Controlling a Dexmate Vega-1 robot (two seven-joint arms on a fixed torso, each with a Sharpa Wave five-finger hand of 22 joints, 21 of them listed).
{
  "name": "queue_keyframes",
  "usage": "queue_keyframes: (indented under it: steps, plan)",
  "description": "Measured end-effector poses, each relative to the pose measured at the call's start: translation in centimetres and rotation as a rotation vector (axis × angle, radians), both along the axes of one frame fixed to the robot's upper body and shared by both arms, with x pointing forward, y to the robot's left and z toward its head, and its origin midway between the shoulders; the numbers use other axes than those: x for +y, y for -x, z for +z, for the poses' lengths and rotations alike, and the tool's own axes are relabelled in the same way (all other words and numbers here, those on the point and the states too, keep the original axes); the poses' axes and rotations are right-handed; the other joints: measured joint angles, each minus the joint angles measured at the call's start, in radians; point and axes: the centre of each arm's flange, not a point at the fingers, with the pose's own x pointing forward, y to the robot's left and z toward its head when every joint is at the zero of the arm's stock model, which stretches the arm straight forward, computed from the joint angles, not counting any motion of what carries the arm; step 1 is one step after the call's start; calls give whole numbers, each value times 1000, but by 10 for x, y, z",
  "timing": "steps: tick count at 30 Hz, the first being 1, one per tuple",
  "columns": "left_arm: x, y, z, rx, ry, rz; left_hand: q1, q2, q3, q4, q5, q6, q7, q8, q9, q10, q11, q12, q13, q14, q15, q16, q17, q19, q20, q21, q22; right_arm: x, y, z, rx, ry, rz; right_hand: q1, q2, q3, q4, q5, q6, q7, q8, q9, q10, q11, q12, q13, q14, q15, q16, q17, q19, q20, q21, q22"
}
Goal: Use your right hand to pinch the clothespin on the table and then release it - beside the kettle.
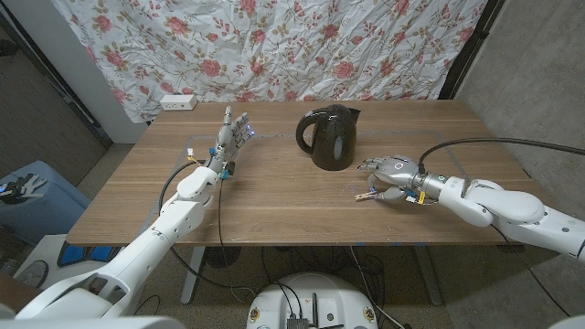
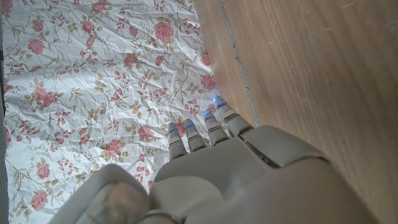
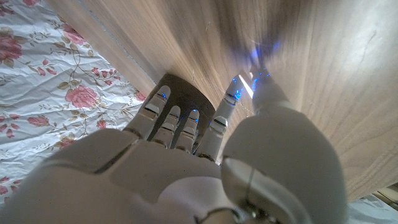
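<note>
Right hand [image 1: 391, 176] over clothespin [image 1: 366, 195], pinching it | kettle [image 1: 330, 137] beside

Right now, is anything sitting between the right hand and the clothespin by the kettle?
Nothing visible does. The right hand is already over the clothespin, thumb and index fingertips pinching it on the table. The kettle stands behind it, apart and not in the way.

I see a matt, grained wood table [image 1: 274, 210], a glossy dark plastic kettle [image 1: 331, 137], a pale wooden clothespin [image 1: 367, 195], smooth grey-white plastic on each robot hand [image 3: 186, 168], and crumpled floral cloth [image 1: 274, 46] behind.
</note>
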Motion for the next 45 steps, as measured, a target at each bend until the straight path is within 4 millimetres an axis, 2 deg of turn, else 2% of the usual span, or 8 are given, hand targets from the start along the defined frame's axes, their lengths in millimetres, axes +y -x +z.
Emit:
queue_keyframes:
  steps: [13, 26, 34, 45]
  plan:
    - [0, 0, 0, 0, 0, 0, 0, 0, 0, 0, 0, 0, 0, 0, 0, 0, 0, 0, 0, 0, 0, 0, 0, 0, 0, 0, 0, -3, 8, 10, -9, -13, 8, -10, 17, -9, 16, 0, 0, 0, -4, 0, 0, 0, -5, 0, 0, 0, 0, 0, 0, 0, 0, 0]
    - [0, 0, 0, 0, 0, 0, 0, 0, 0, 0, 0, 0, 0, 0, 0, 0, 0, 0, 0, 0, 0, 0, 0, 0, 0, 0, 0, 0, 14, 18, -16, -37, 20, -22, 29, -14, 20, 0, -4, -4, -8, -5, 4, -4, -5, 0, 0, 0, 0, 5, 0, 0, 0, 0]
    - [0, 0, 0, 0, 0, 0, 0, 0, 0, 0, 0, 0, 0, 0, 0, 0, 0, 0, 0, 0, 0, 0, 0, 0, 0, 0, 0, 2, 15, 23, -3, -99, 21, -26, 33, -18, 24, -6, -4, -4, -8, -5, 11, 0, -5, 0, 0, 0, 0, 5, 0, 0, 0, 0]
    - [0, 0, 0, 0, 0, 0, 0, 0, 0, 0, 0, 0, 0, 0, 0, 0, 0, 0, 0, 0, 0, 0, 0, 0, 0, 0, 0, 4, 17, 27, 18, -184, 34, -28, 46, -22, 28, -7, -4, -4, -12, -4, 18, -7, -5, 0, 0, 0, 0, 9, 5, -5, 0, 0]
